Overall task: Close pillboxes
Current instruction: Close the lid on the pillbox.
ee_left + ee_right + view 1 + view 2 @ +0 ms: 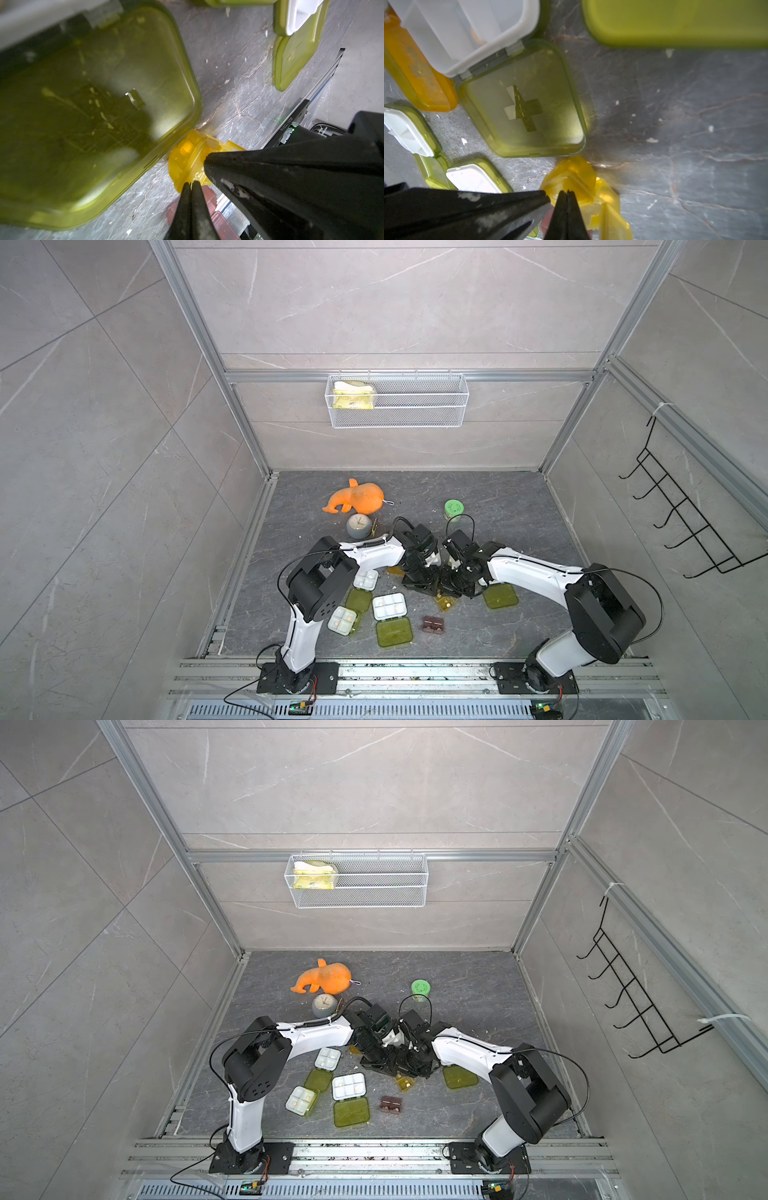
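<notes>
Near the middle of the dark tabletop [511, 510], we see both arms bent inward so that the left gripper [190, 183] and the right gripper [567, 191] meet tip to tip over the small amber pillbox [445, 602]. Each wrist view shows us its own claw with the fingers pressed fully together, gripping nothing, the tips resting against the amber shell; we cannot tell whether that lid is fully down. Just beside it lies an open yellow-green lid [523, 108] marked with a cross, hinged to a white tray [467, 31]. Toward the left arm's base, in both top views, we find three more pillboxes lying open: a four-cell tray [365, 580], a six-cell tray [389, 606] and a second four-cell tray [341, 620]. A dark brown two-cell box [433, 624] sits near the amber one. Farther back stand a green-lidded jar [454, 509], a round clock [359, 526] and an orange plush toy [355, 499].
</notes>
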